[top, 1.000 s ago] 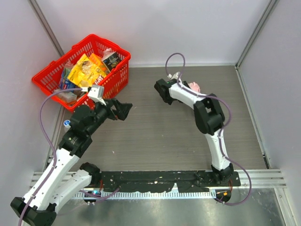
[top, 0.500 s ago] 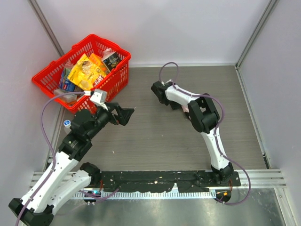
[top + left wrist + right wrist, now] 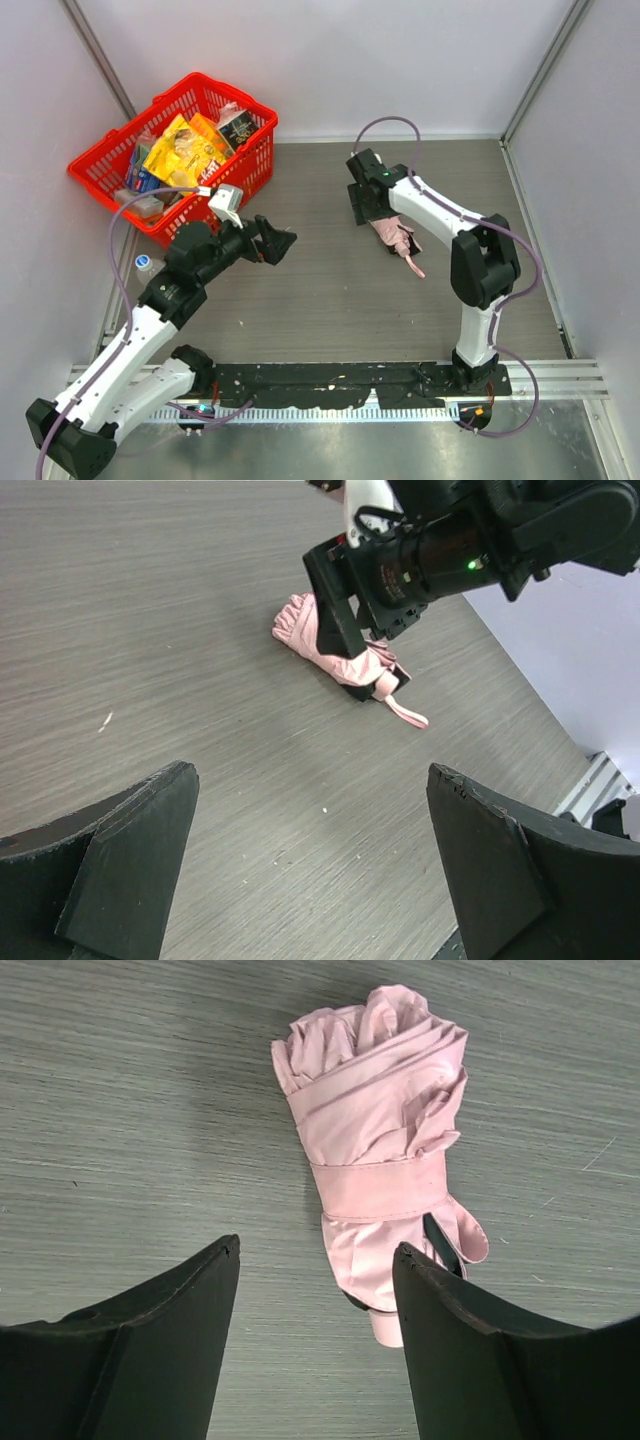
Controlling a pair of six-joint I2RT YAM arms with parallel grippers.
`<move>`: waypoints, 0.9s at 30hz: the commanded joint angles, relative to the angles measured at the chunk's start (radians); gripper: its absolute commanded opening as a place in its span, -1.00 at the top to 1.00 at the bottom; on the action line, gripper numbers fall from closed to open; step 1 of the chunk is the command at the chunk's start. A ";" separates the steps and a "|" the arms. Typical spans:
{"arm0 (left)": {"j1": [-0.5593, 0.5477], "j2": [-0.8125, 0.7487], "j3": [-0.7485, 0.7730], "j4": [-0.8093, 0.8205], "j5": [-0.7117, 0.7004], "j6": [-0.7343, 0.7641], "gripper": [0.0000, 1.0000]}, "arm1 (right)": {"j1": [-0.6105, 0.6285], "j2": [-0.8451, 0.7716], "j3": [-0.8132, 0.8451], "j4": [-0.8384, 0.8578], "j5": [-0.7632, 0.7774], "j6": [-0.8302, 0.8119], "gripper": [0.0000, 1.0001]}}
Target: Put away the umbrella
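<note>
The umbrella (image 3: 397, 238) is pale pink, folded and strapped shut, and lies flat on the grey table right of centre, its wrist loop (image 3: 414, 266) trailing toward the near side. In the right wrist view the umbrella (image 3: 375, 1140) lies just ahead, its small handle end between the fingertips, close to the right one. My right gripper (image 3: 362, 211) (image 3: 316, 1250) is open above that end and holds nothing. My left gripper (image 3: 281, 243) (image 3: 310, 772) is open and empty, left of centre, pointing at the umbrella (image 3: 335, 645).
A red basket (image 3: 240, 181) full of packaged groceries stands at the back left. A small blue-capped bottle (image 3: 143, 263) sits by the left wall. Walls close in the table on three sides. A black rail (image 3: 330, 380) runs along the near edge.
The right arm has swung round, and the umbrella, mostly hidden behind it before, now lies partly in view on the table. The left gripper has moved slightly right, toward the centre.
</note>
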 commanded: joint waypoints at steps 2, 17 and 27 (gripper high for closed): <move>-0.002 0.035 0.019 0.059 0.069 -0.056 -0.99 | -0.075 -0.107 -0.101 0.103 -0.171 0.036 -0.35; -0.017 0.125 0.000 0.148 0.202 -0.134 -0.99 | -0.114 -0.271 -0.476 0.222 -0.134 -0.031 -0.41; -0.019 0.117 -0.009 0.141 0.253 -0.167 -0.99 | -0.097 -0.118 -0.440 0.328 0.009 -0.140 -0.19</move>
